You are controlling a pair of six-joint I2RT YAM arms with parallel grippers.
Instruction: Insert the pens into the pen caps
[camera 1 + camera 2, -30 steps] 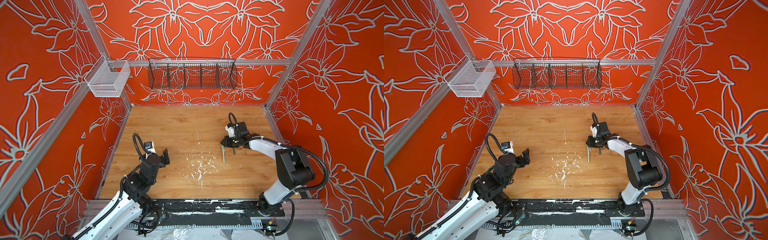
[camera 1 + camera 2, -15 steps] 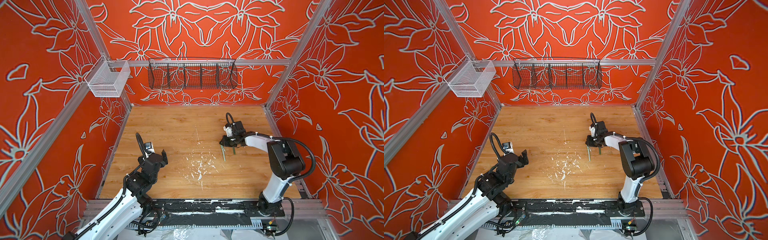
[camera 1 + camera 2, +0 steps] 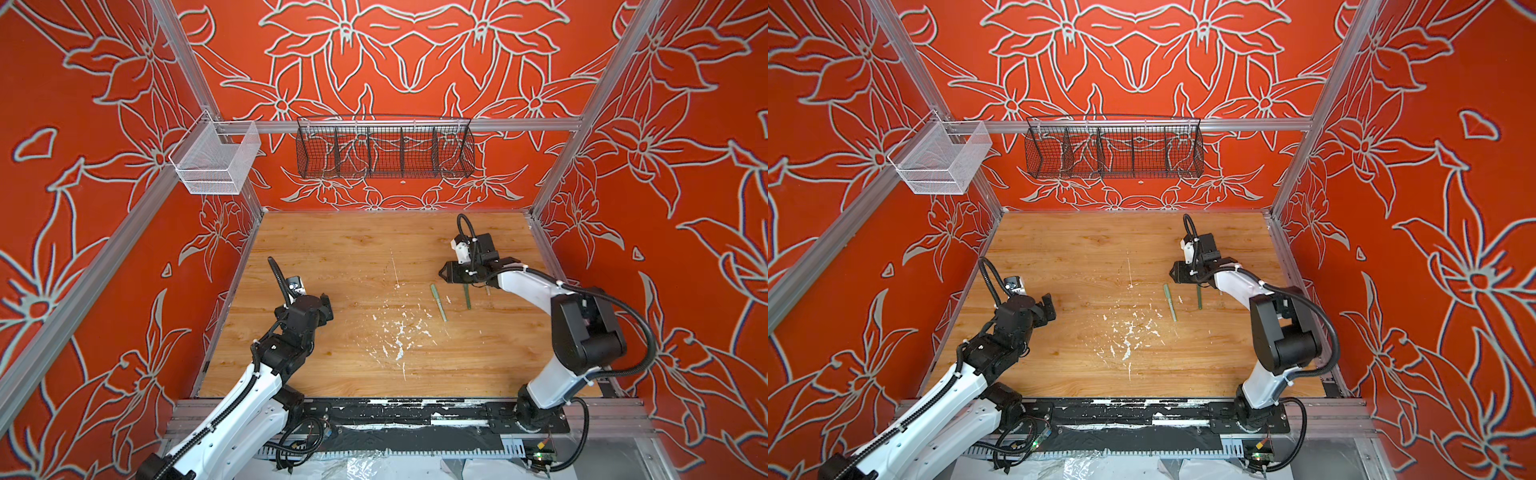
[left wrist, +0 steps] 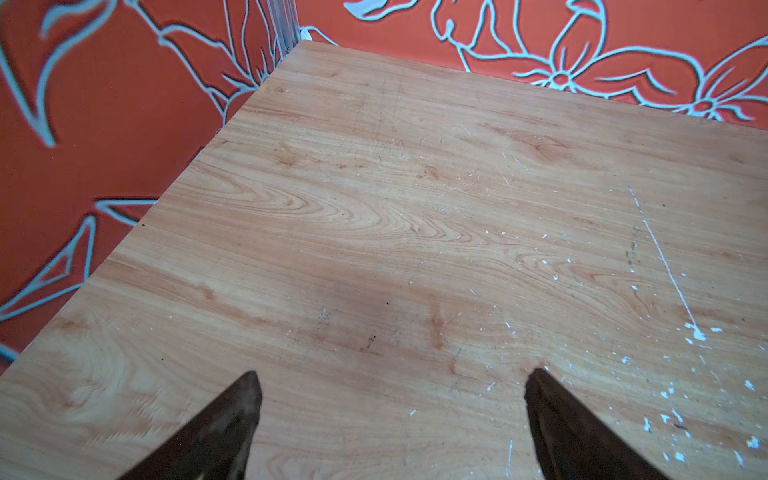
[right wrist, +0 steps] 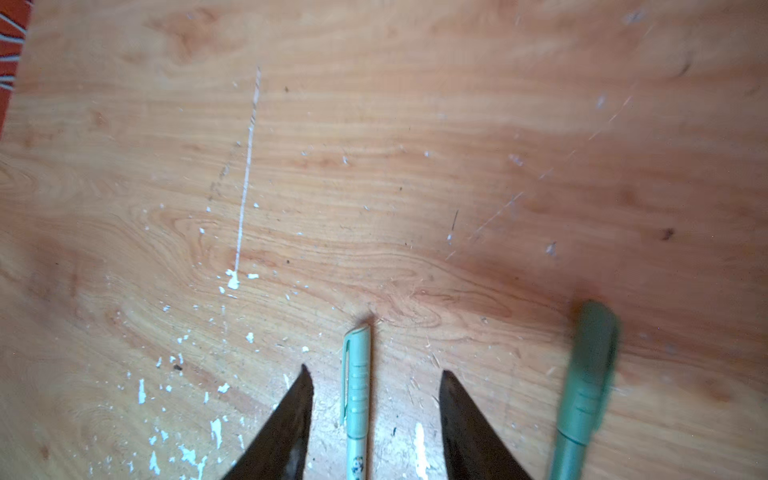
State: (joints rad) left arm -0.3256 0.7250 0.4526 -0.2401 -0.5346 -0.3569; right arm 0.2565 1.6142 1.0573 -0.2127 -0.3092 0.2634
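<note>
Flat on grainy wooden table (image 3: 332,249), right of white paint flecks (image 3: 399,336): slim pale green pen (image 5: 357,395), untouched between parted right gripper (image 5: 374,370) jaws; dark green pen (image 5: 586,386) alongside; left gripper (image 4: 393,372) spread wide, well left

The left gripper (image 4: 392,376) hovered wide open near the worktop's (image 3: 332,249) left edge; the right gripper (image 5: 374,370) (jaws parted, gripping nothing) hung low toward its right edge.

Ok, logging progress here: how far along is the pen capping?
Done, apparently: the pale green pen and dark green pen lie capped on the table. In hand: nothing; the jaws of the right gripper stand open either side of the pale green pen, the left gripper is open, empty. Left: a tan piece half under the right arm, state unclear.
</note>
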